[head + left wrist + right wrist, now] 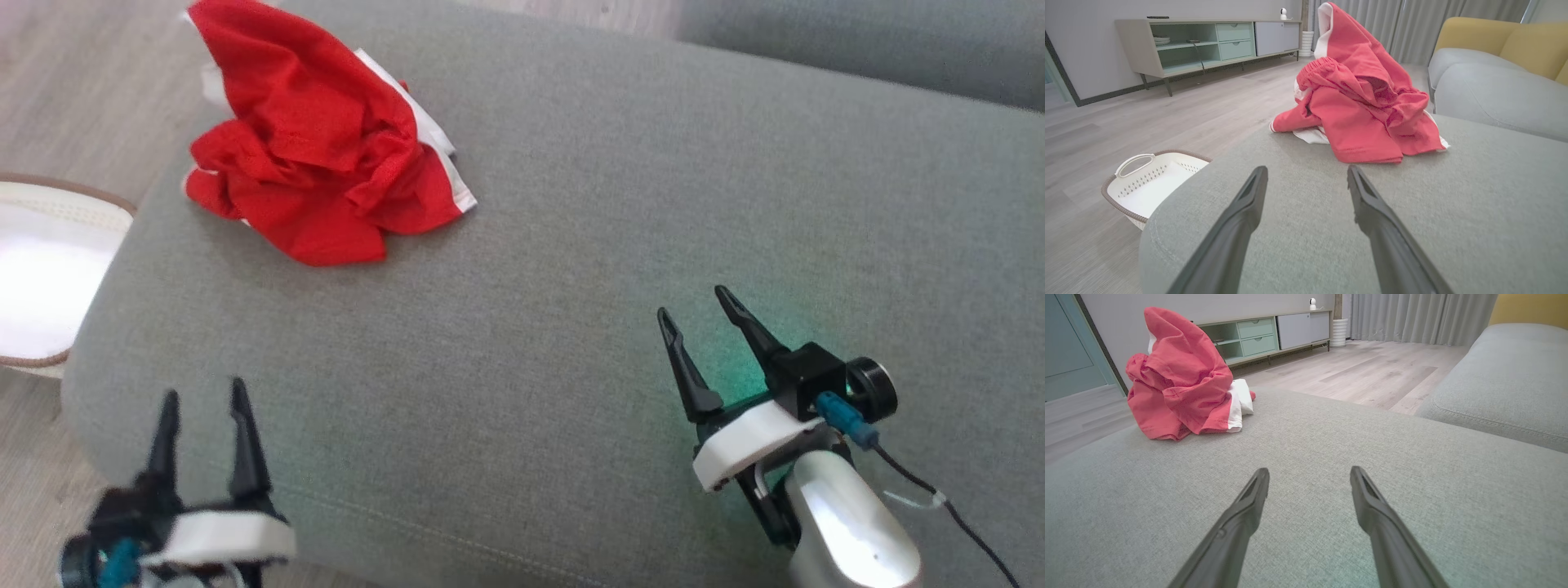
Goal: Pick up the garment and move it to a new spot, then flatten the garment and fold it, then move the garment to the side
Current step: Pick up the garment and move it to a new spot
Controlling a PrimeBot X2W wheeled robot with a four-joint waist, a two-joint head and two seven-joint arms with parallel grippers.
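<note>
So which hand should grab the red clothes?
Probably the left: the left gripper, open, points almost straight at the crumpled red garment, while the right gripper, also open, sits farther away.

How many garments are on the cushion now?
1: the crumpled red-and-white garment at the far-left corner of the grey cushion, near the white basket. Anything under its folds would be hidden.

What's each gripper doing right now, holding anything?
Left gripper: open, empty, short of the red garment.
Right gripper: open, empty, over the grey cushion.
</note>
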